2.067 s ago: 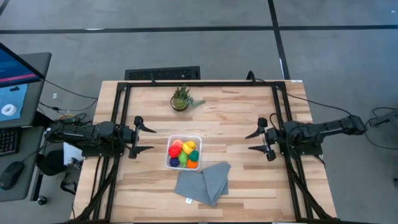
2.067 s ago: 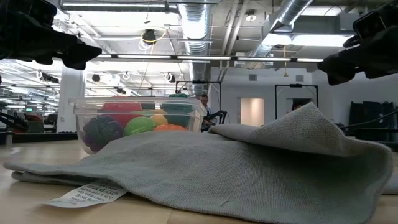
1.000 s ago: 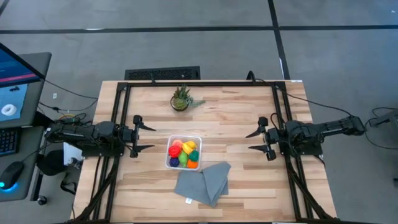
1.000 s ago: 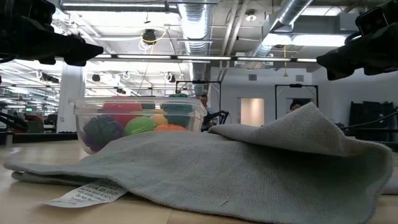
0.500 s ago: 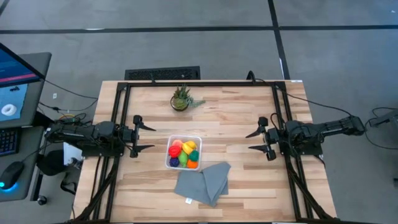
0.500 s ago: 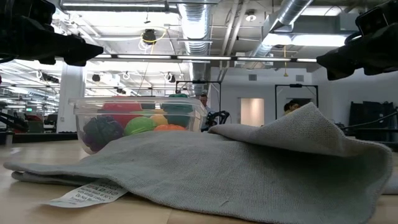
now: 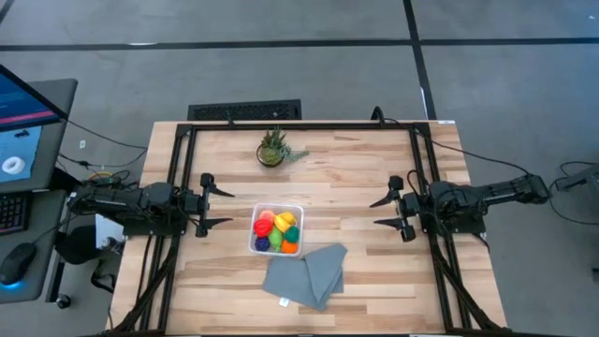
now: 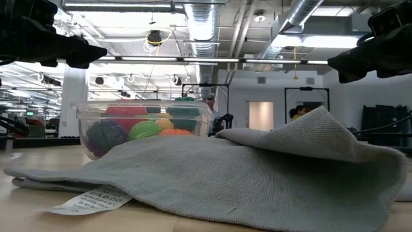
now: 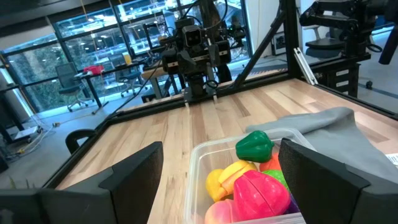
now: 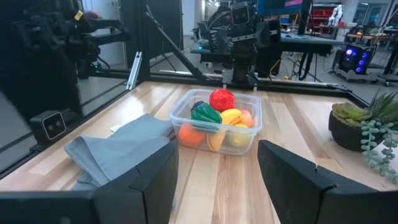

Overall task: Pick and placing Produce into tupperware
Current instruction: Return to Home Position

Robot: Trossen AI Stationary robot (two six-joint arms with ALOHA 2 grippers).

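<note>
The clear square tupperware (image 7: 277,229) stands on the table's middle with the toy produce (image 7: 275,231) heaped inside: red, yellow, dark green, orange, purple and lime pieces. It also shows in the low view (image 8: 145,126), the left wrist view (image 9: 249,180) and the right wrist view (image 10: 219,121). My left gripper (image 7: 216,199) hovers open at the table's left side, pointing at the container. My right gripper (image 7: 387,212) hovers open at the right side, also facing it. Neither touches anything.
A folded grey cloth (image 7: 306,273) with a white tag lies just near and right of the tupperware, filling the low view's foreground (image 8: 232,174). A spiky green potted plant (image 7: 272,148) stands toward the far edge. Black frame rails border the table's left and right sides.
</note>
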